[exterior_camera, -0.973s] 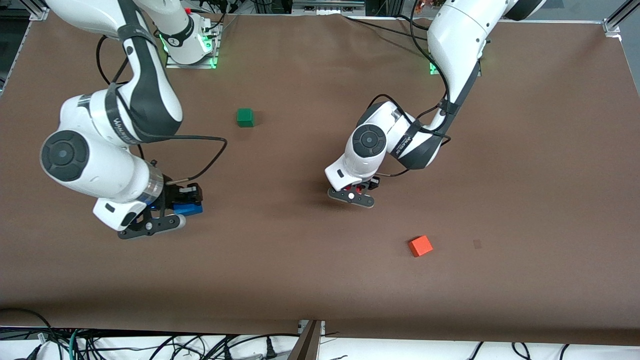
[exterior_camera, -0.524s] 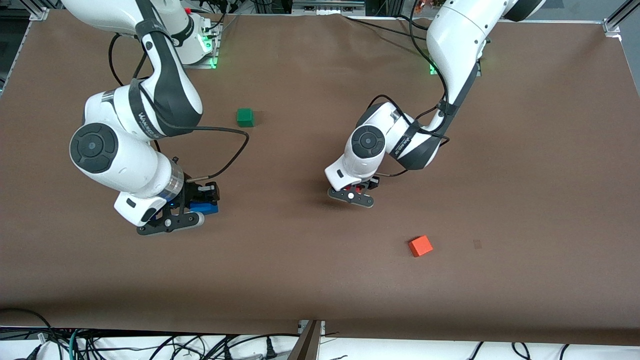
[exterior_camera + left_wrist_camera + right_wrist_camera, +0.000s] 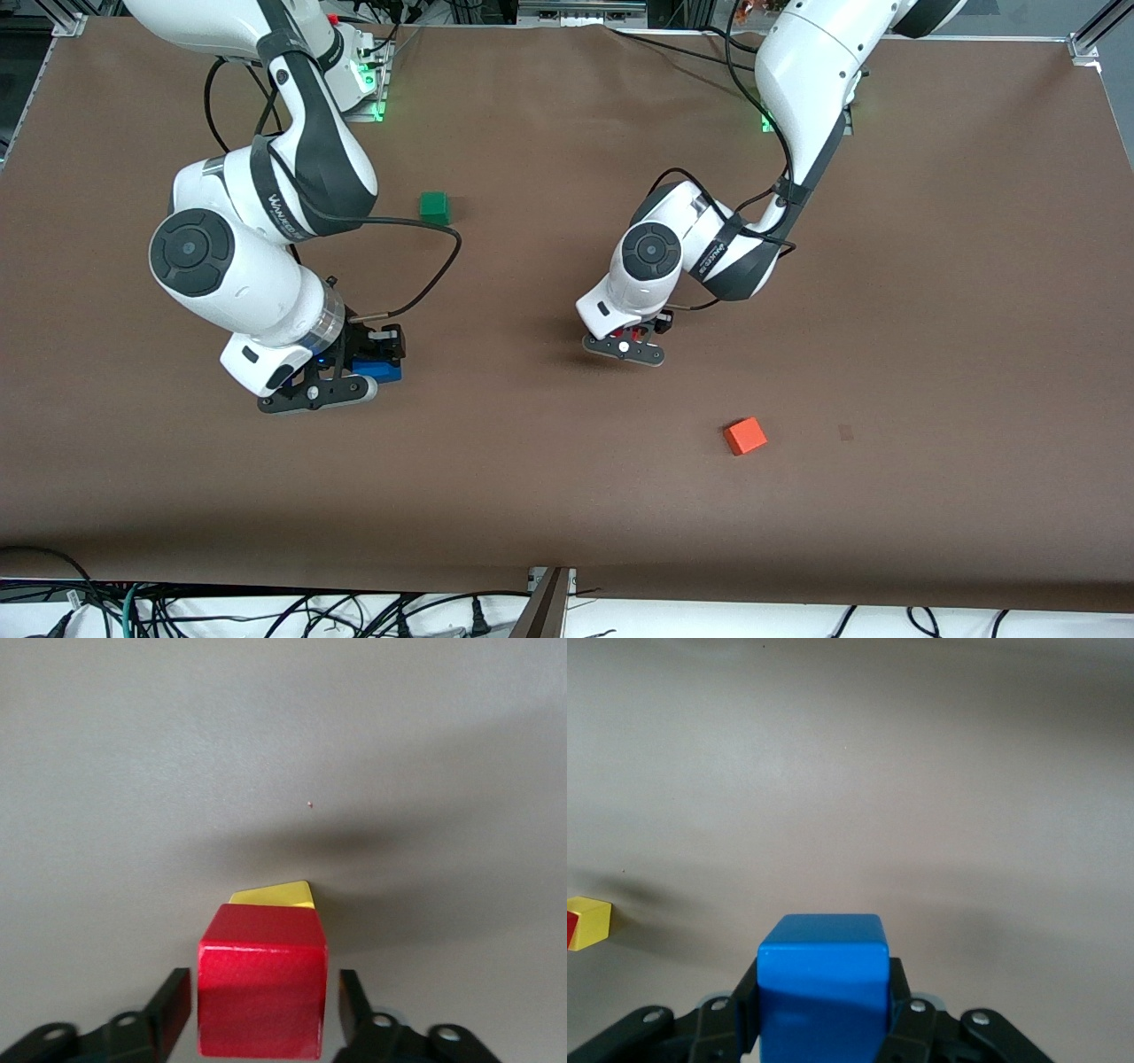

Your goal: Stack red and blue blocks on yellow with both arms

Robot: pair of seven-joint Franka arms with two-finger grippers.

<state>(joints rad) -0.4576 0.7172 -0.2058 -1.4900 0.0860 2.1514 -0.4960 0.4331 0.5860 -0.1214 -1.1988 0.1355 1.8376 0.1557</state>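
In the left wrist view the red block (image 3: 261, 992) sits on the yellow block (image 3: 273, 895). My left gripper (image 3: 263, 1005) is open around the red block, with a gap on each side. In the front view this gripper (image 3: 631, 341) is low over the middle of the table and hides the yellow block; a bit of the red block (image 3: 634, 335) shows. My right gripper (image 3: 372, 361) is shut on the blue block (image 3: 383, 367) above the table toward the right arm's end. Its wrist view shows the blue block (image 3: 822, 988) between the fingers and the yellow block (image 3: 589, 921) farther off.
A green cube (image 3: 434, 207) lies nearer the robots' bases, between the two arms. An orange cube (image 3: 744, 435) lies nearer the front camera than the left gripper. Brown table (image 3: 567, 496) all around.
My right arm has carried the blue block steadily toward the left arm's end of the table. My left gripper has stayed over the red and yellow blocks.
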